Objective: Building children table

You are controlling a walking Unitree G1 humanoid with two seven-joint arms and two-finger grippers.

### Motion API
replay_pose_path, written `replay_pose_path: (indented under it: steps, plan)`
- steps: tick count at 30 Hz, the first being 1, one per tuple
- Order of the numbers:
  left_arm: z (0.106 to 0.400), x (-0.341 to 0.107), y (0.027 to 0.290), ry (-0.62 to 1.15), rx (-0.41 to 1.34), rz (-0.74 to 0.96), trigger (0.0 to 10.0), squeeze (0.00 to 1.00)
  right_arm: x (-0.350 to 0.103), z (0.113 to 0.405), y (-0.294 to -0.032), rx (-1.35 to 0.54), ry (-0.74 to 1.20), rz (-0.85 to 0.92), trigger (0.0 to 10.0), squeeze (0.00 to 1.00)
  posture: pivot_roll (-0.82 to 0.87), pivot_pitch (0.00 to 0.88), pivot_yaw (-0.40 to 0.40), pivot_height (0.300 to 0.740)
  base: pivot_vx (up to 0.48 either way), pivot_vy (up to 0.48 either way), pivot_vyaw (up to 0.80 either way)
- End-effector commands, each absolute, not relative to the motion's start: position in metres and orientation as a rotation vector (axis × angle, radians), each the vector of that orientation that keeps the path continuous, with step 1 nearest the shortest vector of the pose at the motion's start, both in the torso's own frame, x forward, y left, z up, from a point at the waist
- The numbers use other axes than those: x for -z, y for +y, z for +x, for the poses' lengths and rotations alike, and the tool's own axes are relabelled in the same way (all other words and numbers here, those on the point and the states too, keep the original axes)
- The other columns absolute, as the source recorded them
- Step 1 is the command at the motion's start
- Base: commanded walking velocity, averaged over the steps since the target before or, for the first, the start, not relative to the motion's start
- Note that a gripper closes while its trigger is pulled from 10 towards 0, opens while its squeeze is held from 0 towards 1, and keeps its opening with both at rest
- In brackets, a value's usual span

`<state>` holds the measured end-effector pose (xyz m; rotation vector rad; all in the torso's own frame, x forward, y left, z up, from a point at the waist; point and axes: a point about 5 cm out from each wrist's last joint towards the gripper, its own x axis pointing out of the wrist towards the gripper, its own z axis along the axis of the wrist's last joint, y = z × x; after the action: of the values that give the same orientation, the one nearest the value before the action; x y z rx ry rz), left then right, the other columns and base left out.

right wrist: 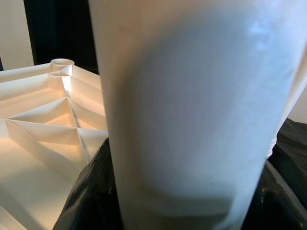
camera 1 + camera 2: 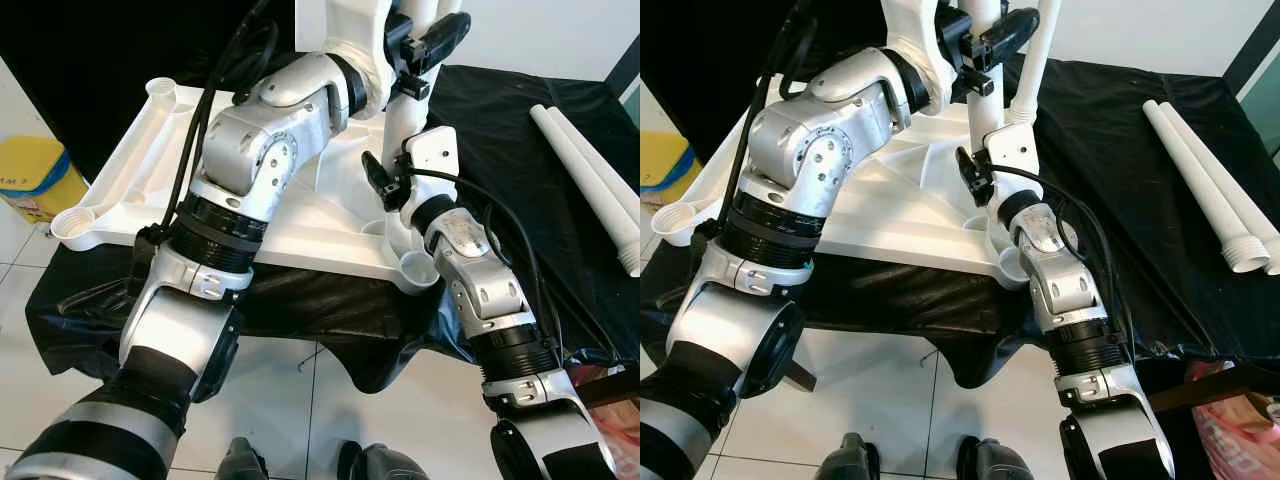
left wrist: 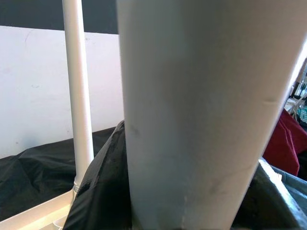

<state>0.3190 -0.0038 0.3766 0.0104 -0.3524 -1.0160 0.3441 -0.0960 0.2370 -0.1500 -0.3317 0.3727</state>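
Note:
The white plastic table top (image 2: 128, 172) lies upside down on a black cloth, ribs facing up. A white table leg (image 2: 405, 118) stands upright by its near right corner socket (image 2: 419, 268). My left gripper (image 2: 428, 42) is shut on the leg high up, and the tube (image 3: 192, 115) sits close between its fingers. My right gripper (image 2: 393, 183) is shut on the same leg (image 1: 187, 110) lower down, just above the table top. The leg's foot is hidden behind my right wrist. A second leg (image 2: 1034, 62) stands upright further back.
Two loose white legs (image 2: 592, 182) lie side by side on the black cloth (image 2: 500, 110) at the right. Open corner sockets (image 2: 70, 226) show on the table top's left side. A yellow container (image 2: 35, 178) stands on the tiled floor at left, a pink bag (image 2: 1232, 425) at lower right.

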Motion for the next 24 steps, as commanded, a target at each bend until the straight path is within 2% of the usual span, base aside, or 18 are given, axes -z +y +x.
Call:
replay_pose_path:
  steps: [1,5,6,8,9,13,14,15,16,21,22,23,24]
  plan:
    - [0.307,-0.377,-0.021,-0.364,1.106,-0.002,10.0,0.00,-0.244,0.344,-0.089,-0.382,-0.372,-0.141,0.0,0.00,0.04,0.141,-0.048,0.740,0.000,0.000,0.00]
    - [0.307,-0.373,-0.024,-0.357,1.104,0.003,10.0,0.00,-0.243,0.344,-0.090,-0.359,-0.376,-0.131,0.0,0.00,0.04,0.143,-0.049,0.740,0.000,0.000,0.00]
    - [0.306,-0.372,-0.026,-0.355,1.105,0.006,10.0,0.00,-0.243,0.344,-0.090,-0.345,-0.376,-0.127,6.4,0.00,0.04,0.143,-0.049,0.740,0.000,0.000,0.00]
    - [0.306,-0.372,-0.026,-0.355,1.105,0.006,10.0,0.00,-0.243,0.344,-0.090,-0.345,-0.376,-0.127,6.4,0.00,0.04,0.143,-0.049,0.740,0.000,0.000,0.00]
    - [0.306,-0.370,-0.026,-0.354,1.106,0.010,10.0,0.00,-0.242,0.344,-0.091,-0.331,-0.371,-0.121,10.0,0.00,0.05,0.144,-0.055,0.740,0.000,0.000,0.00]
    - [0.306,-0.369,-0.024,-0.363,1.102,0.017,10.0,0.00,-0.240,0.344,-0.091,-0.312,-0.360,-0.109,10.0,0.00,0.04,0.143,-0.063,0.740,0.000,0.000,0.00]
    - [0.307,-0.369,-0.023,-0.364,1.101,0.001,10.0,0.30,-0.239,0.344,-0.091,-0.305,-0.356,-0.104,10.0,0.00,0.04,0.144,-0.067,0.740,0.000,0.000,0.00]
    - [0.307,-0.369,-0.023,-0.364,1.101,0.001,10.0,0.30,-0.239,0.344,-0.091,-0.305,-0.356,-0.104,10.0,0.00,0.04,0.144,-0.067,0.740,0.000,0.000,0.00]
    - [0.308,-0.368,-0.022,-0.368,1.100,-0.012,10.0,1.00,-0.238,0.344,-0.092,-0.295,-0.352,-0.099,10.0,0.00,0.03,0.143,-0.069,0.740,0.000,0.000,0.00]
    - [0.309,-0.370,-0.019,-0.383,1.083,-0.010,10.0,1.00,-0.239,0.345,-0.095,-0.263,-0.348,-0.090,10.0,0.00,0.02,0.145,-0.071,0.740,0.000,0.000,0.00]
    - [0.309,-0.371,-0.017,-0.395,1.075,-0.002,10.0,0.08,-0.239,0.345,-0.097,-0.249,-0.347,-0.086,10.0,0.00,0.01,0.148,-0.068,0.740,0.000,0.000,0.00]
    - [0.309,-0.371,-0.017,-0.395,1.075,-0.002,10.0,0.08,-0.239,0.345,-0.097,-0.249,-0.347,-0.086,10.0,0.00,0.01,0.148,-0.068,0.740,0.000,0.000,0.00]
    - [0.310,-0.371,-0.015,-0.400,1.065,-0.006,10.0,0.00,-0.239,0.346,-0.100,-0.228,-0.344,-0.082,10.0,0.00,0.01,0.150,-0.066,0.740,0.000,0.000,0.00]
